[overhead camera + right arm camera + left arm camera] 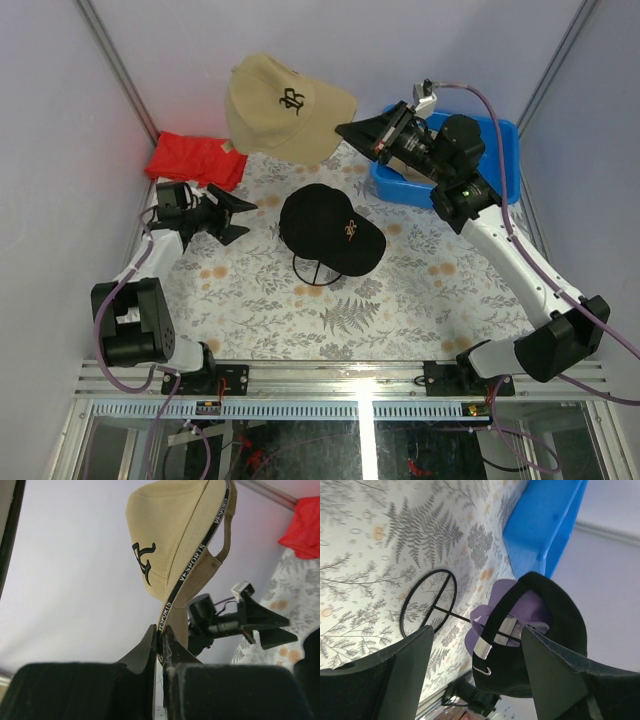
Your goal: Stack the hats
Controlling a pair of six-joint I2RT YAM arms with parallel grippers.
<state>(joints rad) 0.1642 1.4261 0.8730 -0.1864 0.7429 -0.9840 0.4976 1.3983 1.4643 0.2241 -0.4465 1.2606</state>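
Observation:
A tan hat (pixel 285 105) hangs in the air at the back of the table, with my right gripper (pixel 347 131) shut on its rim. In the right wrist view the tan hat (pixel 170 535) rises above the closed gripper (pixel 161 630). A black hat (pixel 330 228) sits in the middle on a wire stand (pixel 316 272). The left wrist view shows the black hat (pixel 560 630) from behind with a lavender hat (pixel 487 622) nested under it. My left gripper (pixel 243 216) stands open just left of them, and nothing lies between its fingers (pixel 410 665).
A folded red cloth (pixel 195 158) lies at the back left. A blue bin (pixel 500 145) stands at the back right, under the right arm. The stand's round wire base (pixel 427 602) rests on the patterned table cover. White walls close in both sides.

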